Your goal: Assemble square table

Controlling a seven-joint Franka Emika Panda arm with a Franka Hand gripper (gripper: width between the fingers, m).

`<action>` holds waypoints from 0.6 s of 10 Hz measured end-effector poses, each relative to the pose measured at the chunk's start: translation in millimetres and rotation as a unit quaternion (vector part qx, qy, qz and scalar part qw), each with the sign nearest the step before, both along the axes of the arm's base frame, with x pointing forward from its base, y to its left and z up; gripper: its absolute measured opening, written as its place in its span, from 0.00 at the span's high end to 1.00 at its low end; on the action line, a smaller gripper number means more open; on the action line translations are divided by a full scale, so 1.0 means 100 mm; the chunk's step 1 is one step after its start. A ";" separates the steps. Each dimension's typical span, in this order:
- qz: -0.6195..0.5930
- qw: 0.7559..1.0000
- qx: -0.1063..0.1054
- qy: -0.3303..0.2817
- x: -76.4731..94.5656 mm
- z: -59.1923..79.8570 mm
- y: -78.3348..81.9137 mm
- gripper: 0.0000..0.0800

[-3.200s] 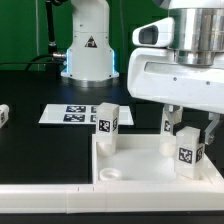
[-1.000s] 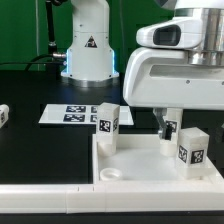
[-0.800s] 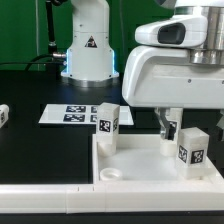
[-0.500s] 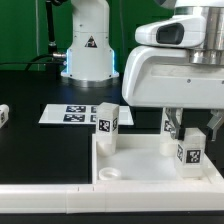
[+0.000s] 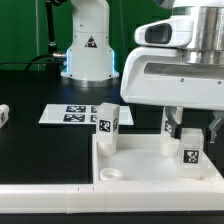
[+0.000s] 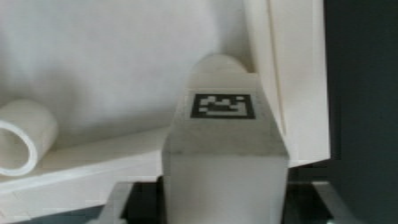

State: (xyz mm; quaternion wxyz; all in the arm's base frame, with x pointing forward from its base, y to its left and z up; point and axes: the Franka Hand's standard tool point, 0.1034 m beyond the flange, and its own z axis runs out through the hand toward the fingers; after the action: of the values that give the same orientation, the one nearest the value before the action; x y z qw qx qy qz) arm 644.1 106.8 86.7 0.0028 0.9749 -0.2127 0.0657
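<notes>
In the exterior view, the gripper hangs over the square tabletop, at the exterior view's right. Its jaws pinch a white leg upright near its top. The leg's foot sits low in the tray, close to the near right corner. Whether it rests in a socket there is hidden by the leg itself. A second leg stands at the far left corner and an open round socket shows at the near left one. A third leg lies well apart on the black table, and the marker board lies behind the tray.

- If the foot is off centre, pushing down may jam it on the socket lip or shove the whole tray.
- The tray looks light, so a sideways drag could also upset the standing leg.

In the wrist view, the held leg fills the middle with its tag facing the camera, and the tabletop's raised rim runs just beside it. Another socket shows to one side.

- With the rim this close, a small tilt or slip in the grip could catch the leg against it.
- Letting go before the leg is seated would probably let it topple.
</notes>
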 end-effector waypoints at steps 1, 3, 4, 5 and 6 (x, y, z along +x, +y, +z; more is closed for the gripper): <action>-0.072 0.997 0.009 -0.002 0.00 0.00 -0.01 0.64; -0.168 0.986 0.025 -0.003 -0.01 -0.01 -0.01 0.64; -0.226 0.974 0.032 -0.003 -0.02 -0.01 -0.01 0.64; -0.277 0.960 0.038 -0.001 -0.02 -0.02 -0.01 0.64; -0.312 0.949 0.041 0.002 -0.03 -0.02 -0.01 0.64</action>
State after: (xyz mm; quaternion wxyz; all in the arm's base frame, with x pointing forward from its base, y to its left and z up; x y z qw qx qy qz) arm 641.1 106.2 84.8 -0.0160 0.8593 -0.5087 0.0511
